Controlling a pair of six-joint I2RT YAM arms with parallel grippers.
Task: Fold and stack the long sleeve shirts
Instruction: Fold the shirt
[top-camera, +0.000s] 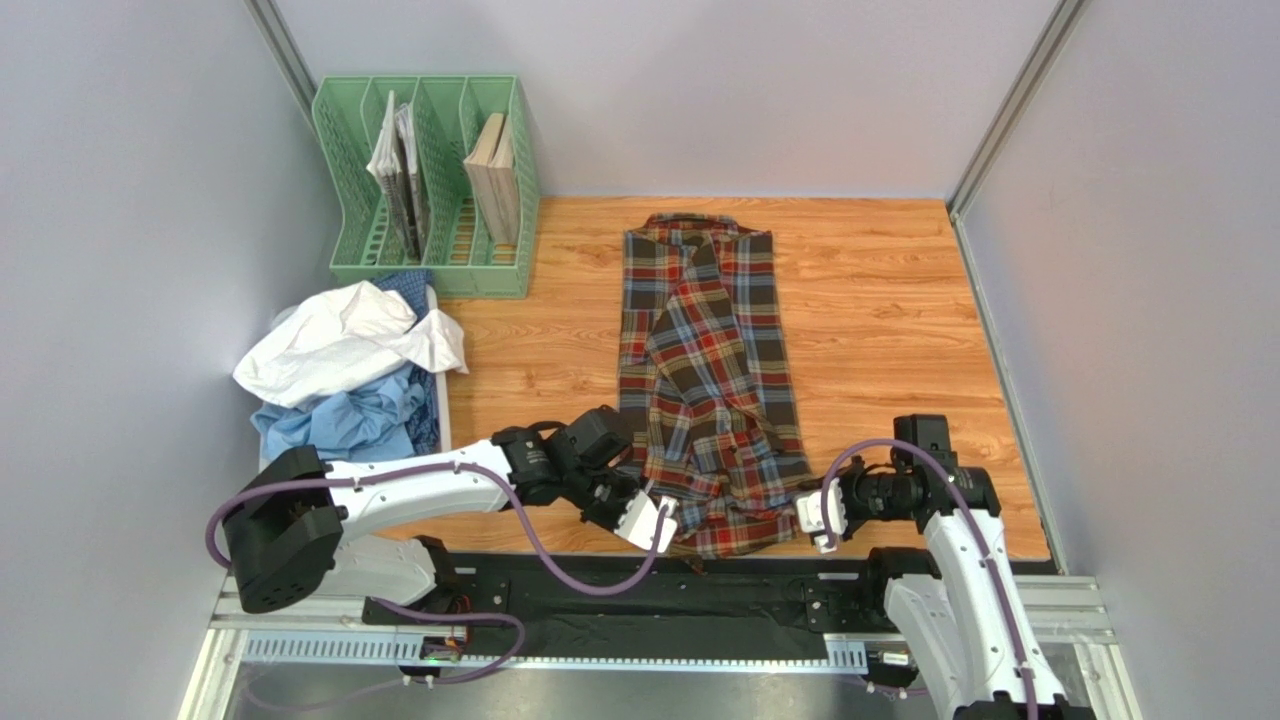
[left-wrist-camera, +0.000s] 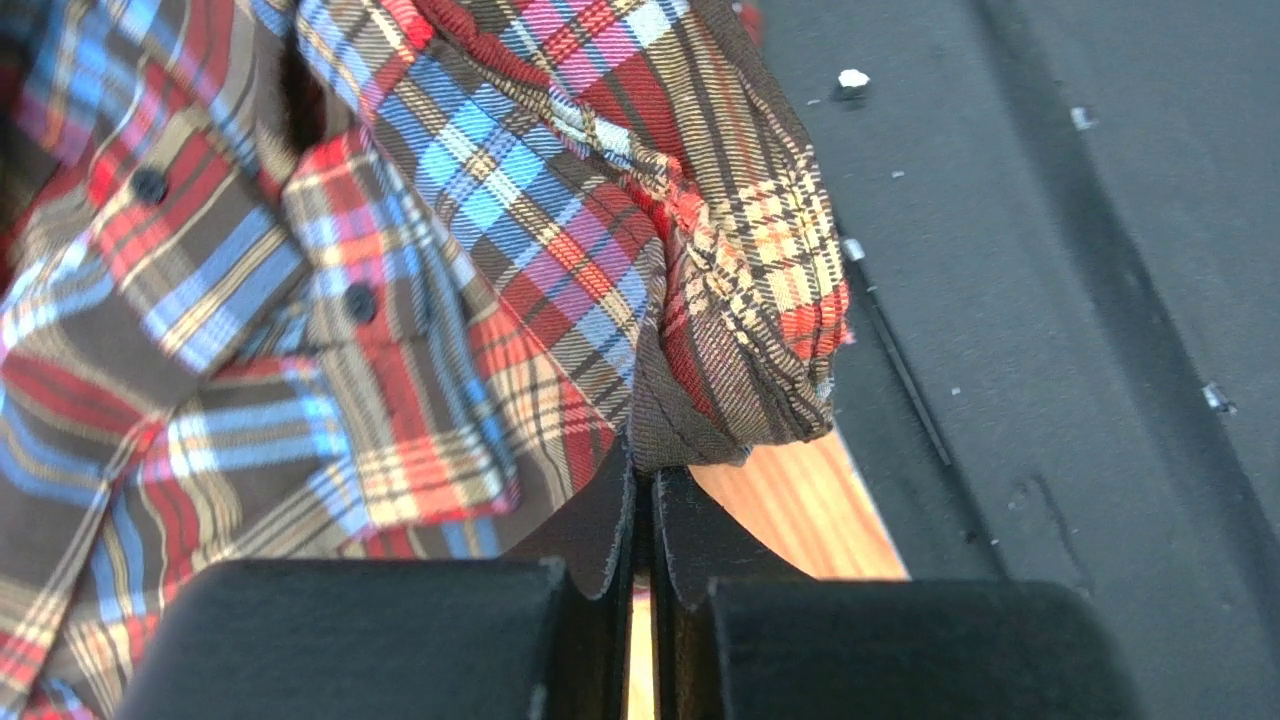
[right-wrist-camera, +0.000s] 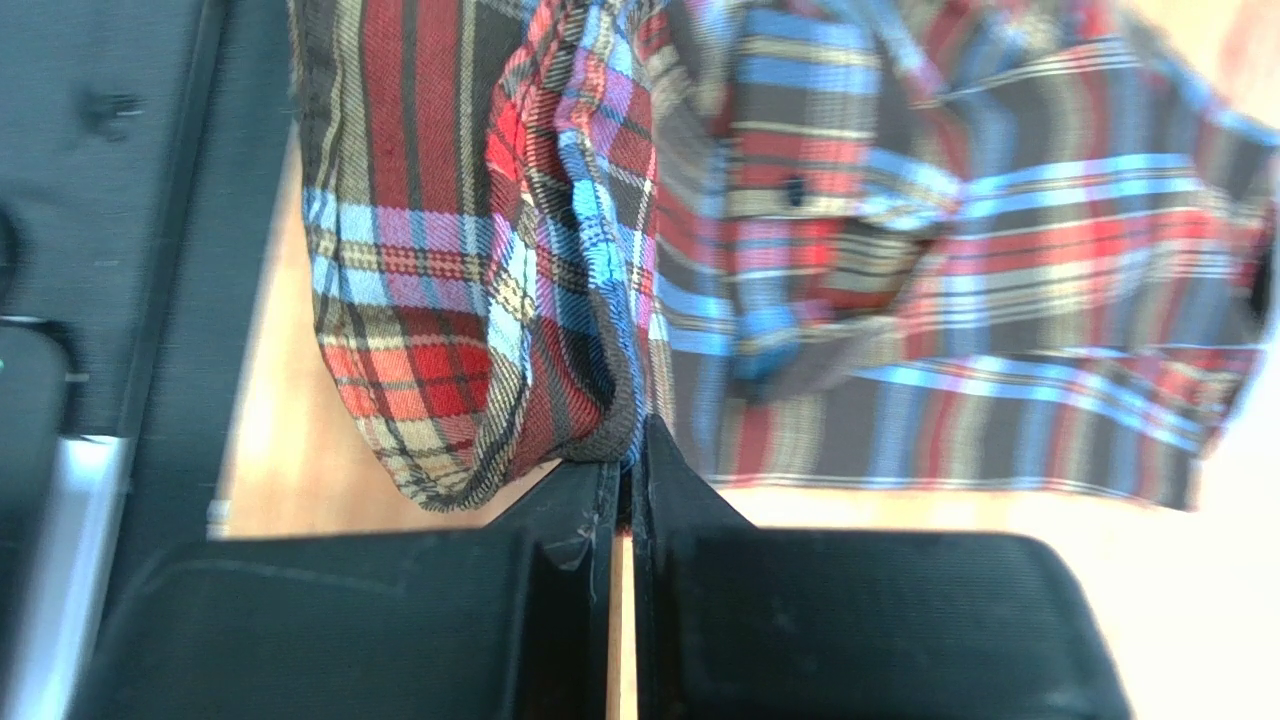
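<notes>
Now both hands have the near hem: lift it level

Right now the left hand (top-camera: 649, 521) and the right hand (top-camera: 819, 518) are each pinched shut on a near corner of the soft, collared, button-front tartan shirt (top-camera: 706, 375) in red, dark brown, blue and yellow. In each wrist view the black fingers (left-wrist-camera: 609, 533) sit pressed flat together, with a bunched fold of plaid caught at their tips.

The step looks like bringing the hem up to the collar. To do it well, both corners should rise together to the same height, with the hem kept lightly taut between them so the middle does not sag. They should then travel straight toward the far end. A low carry seems wiser than a high one, because the folded-in sides could slip open. The corners should be let go only once the cloth rests flat and the side edges line up.

The shirt lies lengthwise in the middle of the pale wooden tabletop (top-camera: 887, 300), collar far and hem near, just beside the black strip (top-camera: 706, 600) by the arm bases. It reads as a long narrow panel, apparently with its sides and sleeves already turned inward, rumpled toward the near end. Small dark buttons show on the front.

A crumpled white shirt (top-camera: 346, 338) and a light blue shirt (top-camera: 353, 420) are heaped at the left, near a mint-green plastic file rack (top-camera: 428, 180).
</notes>
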